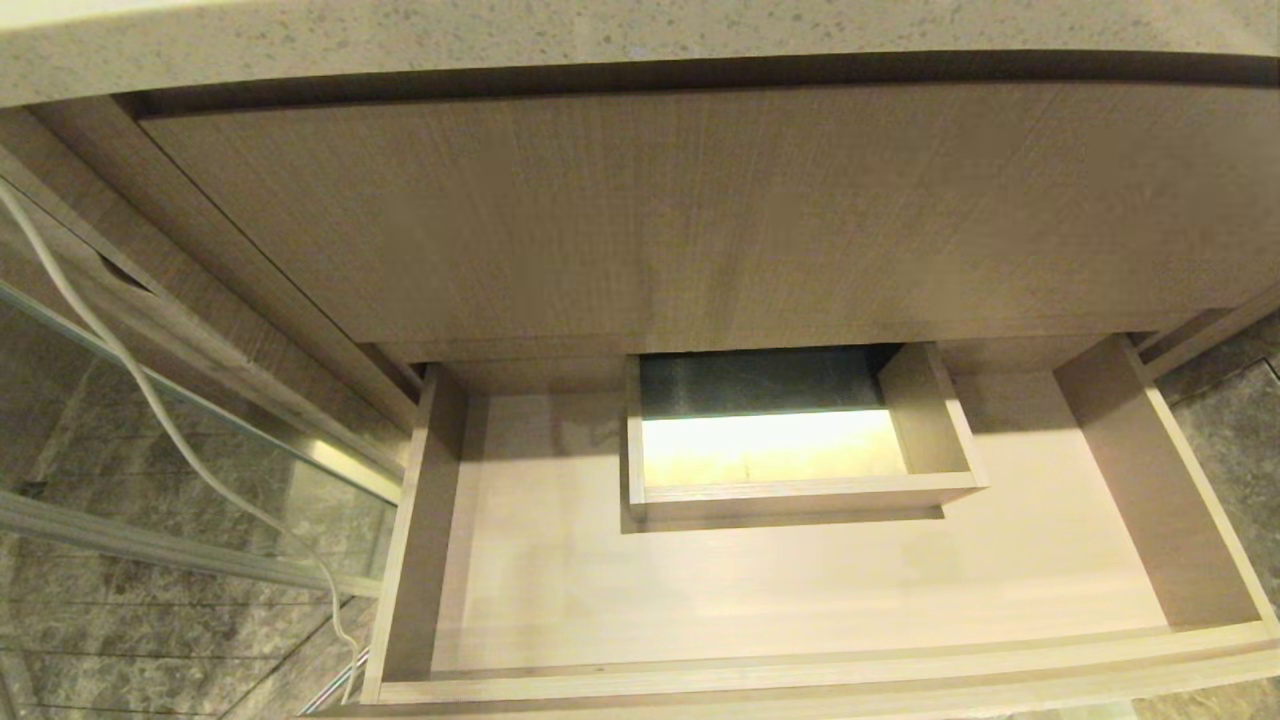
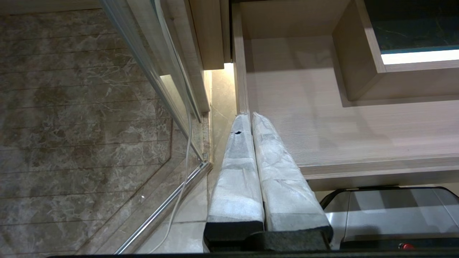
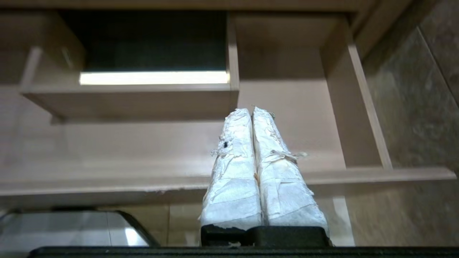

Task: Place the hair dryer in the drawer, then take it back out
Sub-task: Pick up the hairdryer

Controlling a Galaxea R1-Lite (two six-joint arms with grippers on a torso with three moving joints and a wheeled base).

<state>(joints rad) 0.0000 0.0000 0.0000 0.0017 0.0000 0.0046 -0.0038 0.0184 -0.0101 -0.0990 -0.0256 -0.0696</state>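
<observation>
1. The drawer point(image 1: 800, 580) is seen pulled open, with nothing lying on its floor.
2. The hair dryer is found in no view.
3. The left gripper point(image 2: 251, 120) and right gripper point(image 3: 251, 113) are held in front of the drawer, jaws pressed together on nothing.
4. With the dryer's whereabouts unknown, a blind reach could be wasted, or the cut-out box point(image 1: 790, 440) struck.

Pulled-out drawer point(image 1: 700, 590) with a broad bare floor, wide room to reach down on both sides. Boxed cut-out point(image 1: 800, 490) rising mid-floor toward the back (walls upright), blocking there. Overhanging countertop point(image 1: 500, 40) limiting height behind.
</observation>
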